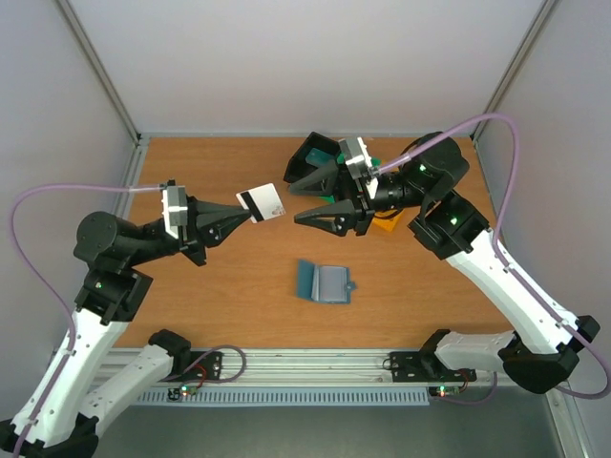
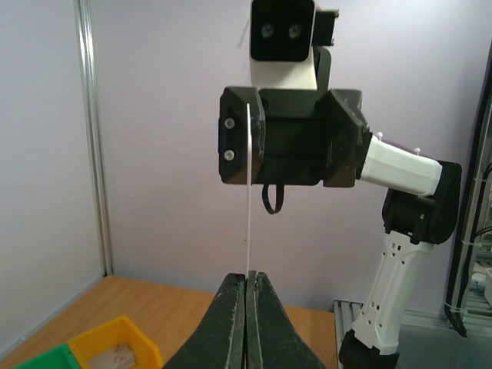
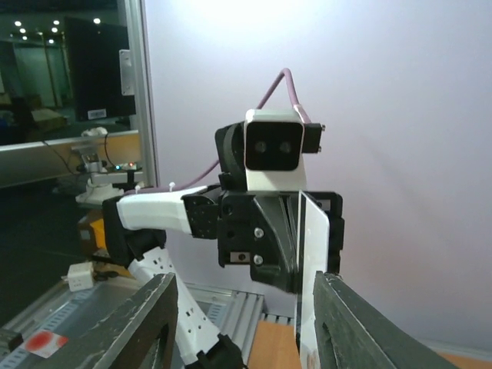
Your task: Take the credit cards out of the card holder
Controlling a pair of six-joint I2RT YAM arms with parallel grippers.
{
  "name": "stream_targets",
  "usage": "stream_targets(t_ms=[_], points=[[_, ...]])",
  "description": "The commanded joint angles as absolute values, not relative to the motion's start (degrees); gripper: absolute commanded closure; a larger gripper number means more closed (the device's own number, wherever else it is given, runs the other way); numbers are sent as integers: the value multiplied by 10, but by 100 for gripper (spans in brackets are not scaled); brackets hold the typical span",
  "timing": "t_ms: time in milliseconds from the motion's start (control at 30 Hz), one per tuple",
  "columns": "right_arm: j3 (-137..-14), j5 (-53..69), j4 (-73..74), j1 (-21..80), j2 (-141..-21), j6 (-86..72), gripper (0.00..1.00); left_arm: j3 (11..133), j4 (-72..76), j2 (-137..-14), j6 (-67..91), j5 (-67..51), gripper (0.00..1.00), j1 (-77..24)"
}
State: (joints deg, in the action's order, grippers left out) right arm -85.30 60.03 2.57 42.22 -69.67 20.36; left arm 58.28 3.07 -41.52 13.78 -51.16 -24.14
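Observation:
My left gripper [image 1: 246, 216] is shut on one edge of a white credit card [image 1: 264, 201] with a black stripe and holds it up in the air above the table. In the left wrist view that card [image 2: 248, 192] shows edge-on, rising from the closed fingertips [image 2: 247, 274]. My right gripper [image 1: 294, 203] faces it from the right and stands open, its jaws just short of the card's free end. In the right wrist view the card [image 3: 313, 261] lines up just inside one finger [image 3: 338, 323], with a wide gap to the other. The light blue card holder [image 1: 325, 282] lies open on the table below, away from both grippers.
A black bin [image 1: 313, 153], a green bin and an orange bin [image 1: 387, 225] stand at the back right, under the right arm. The left wrist view shows a yellow bin [image 2: 115, 346] and a green one [image 2: 38, 360] low on the left. Walls close the table's sides and back.

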Motion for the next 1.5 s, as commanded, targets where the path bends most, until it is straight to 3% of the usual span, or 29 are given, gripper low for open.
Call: stream_targets(t_ms=[0, 367, 733, 800, 933, 1067, 1467], points=[[-896, 584, 123, 439, -735, 231, 53, 569, 51, -419, 150, -519, 100, -243], [-938, 543, 229, 451, -756, 283, 57, 558, 44, -408, 120, -536, 100, -244], [-952, 487, 291, 450, -746, 331, 50, 552, 40, -405, 113, -528, 100, -244], [-958, 501, 296, 450, -750, 333, 56, 552, 35, -405, 110, -527, 100, -244], [-968, 525, 285, 450, -761, 321, 86, 552, 24, -406, 103, -524, 100, -244], [-984, 533, 289, 451, -774, 318, 97, 549, 13, -405, 98, -516, 100, -244], [-993, 511, 369, 451, -774, 360, 99, 523, -11, -392, 93, -492, 100, -244]])
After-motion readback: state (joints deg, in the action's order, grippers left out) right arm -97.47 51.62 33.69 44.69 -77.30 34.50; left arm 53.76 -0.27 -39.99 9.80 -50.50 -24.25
